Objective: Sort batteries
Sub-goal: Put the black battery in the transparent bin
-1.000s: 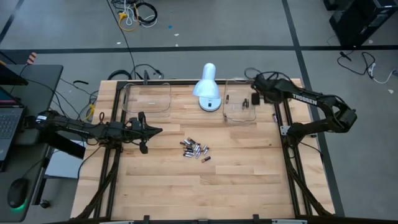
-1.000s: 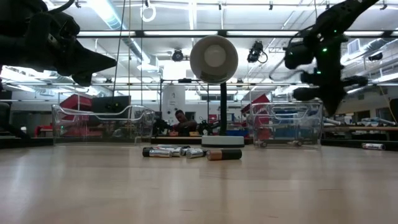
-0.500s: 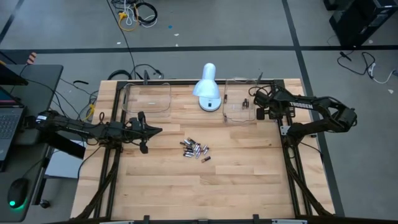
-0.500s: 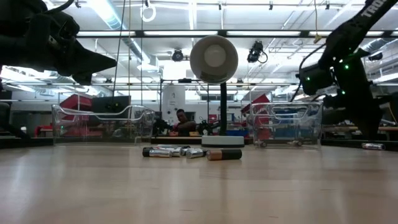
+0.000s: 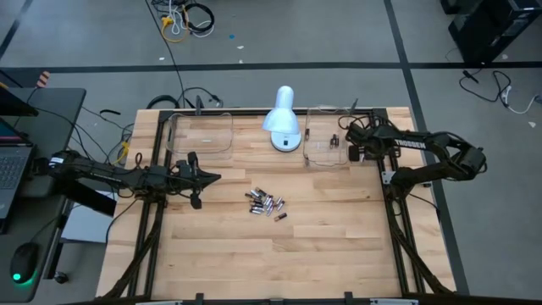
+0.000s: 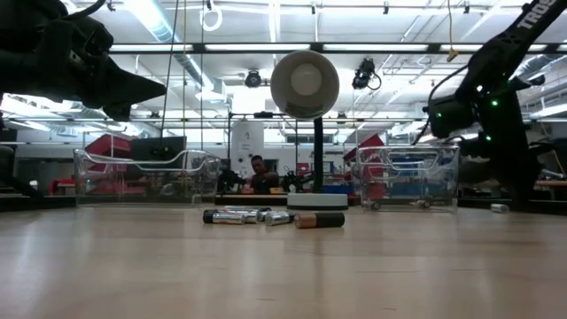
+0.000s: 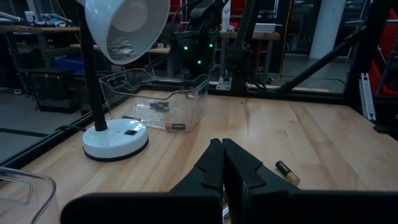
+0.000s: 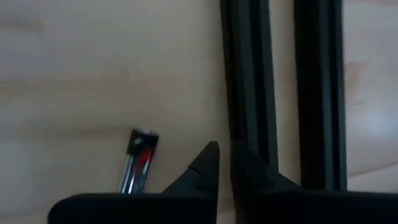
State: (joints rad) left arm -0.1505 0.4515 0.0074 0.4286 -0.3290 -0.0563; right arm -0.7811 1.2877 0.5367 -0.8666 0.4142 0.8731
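A heap of small batteries (image 5: 266,203), silvery and dark, lies on the wooden table's middle; it also shows in the low view (image 6: 266,215). One lone battery (image 8: 138,160) lies on the wood beside the right black frame rail (image 8: 249,74). My right gripper (image 5: 371,155) is slightly open, points down and hangs low just beside this battery, apart from it (image 8: 222,149). My left gripper (image 5: 207,178) is shut and empty, held level above the table's left side, pointing at the heap (image 7: 222,146). A coppery battery (image 7: 287,172) of the heap lies ahead of it.
A white desk lamp (image 5: 282,119) stands at the far middle. A clear tray (image 5: 199,133) stands far left. A second clear tray (image 5: 326,146) far right holds a few batteries. Black frame rails run along the table's left and right sides.
My right gripper has gone from beside the right tray's far corner toward the table's near edge and right rail. It has come down close to the table beside the lone battery. My left arm has kept still.
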